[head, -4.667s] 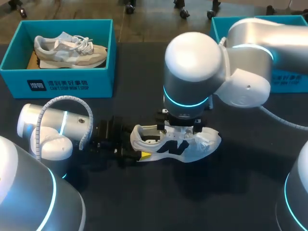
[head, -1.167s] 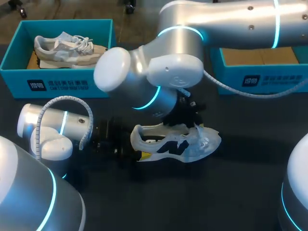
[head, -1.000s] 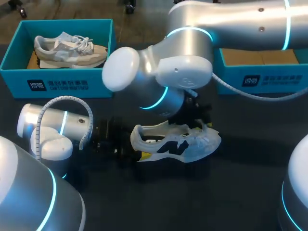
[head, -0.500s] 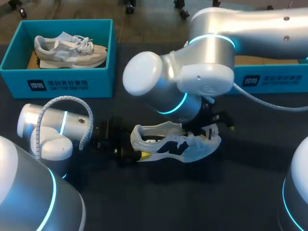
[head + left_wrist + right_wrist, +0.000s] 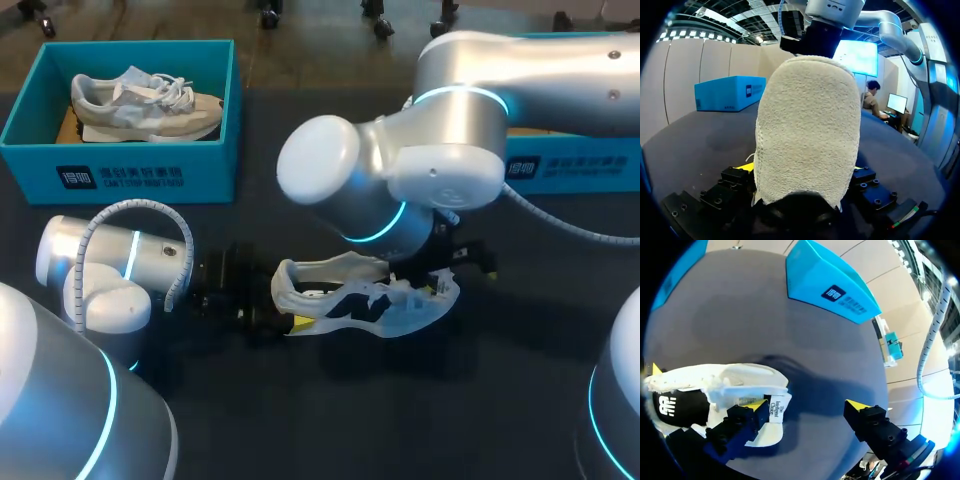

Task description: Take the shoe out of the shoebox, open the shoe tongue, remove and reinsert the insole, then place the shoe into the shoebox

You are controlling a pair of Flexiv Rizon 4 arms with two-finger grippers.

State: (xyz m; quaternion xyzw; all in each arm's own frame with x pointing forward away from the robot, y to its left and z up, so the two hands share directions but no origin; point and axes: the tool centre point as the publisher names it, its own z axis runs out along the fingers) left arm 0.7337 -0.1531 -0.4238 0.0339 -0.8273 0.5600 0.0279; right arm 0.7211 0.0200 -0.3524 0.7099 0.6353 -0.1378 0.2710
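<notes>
Fingers of the left gripper [image 5: 285, 318] were clamped on the heel of the white shoe [image 5: 365, 300], one at each side of the padded collar. The shoe was seen on the dark table [image 5: 330, 420], outside both boxes, with its toe pointed toward the right arm's side. The right gripper [image 5: 807, 407] was held at the shoe's front with its fingers spread wide. One yellow tip was set against the turned-out tongue [image 5: 774, 412], the other clear of the shoe. A second shoe [image 5: 145, 100] was seen inside the left shoebox [image 5: 120, 175]. The right shoebox [image 5: 565, 165] was partly hidden behind the right arm.
</notes>
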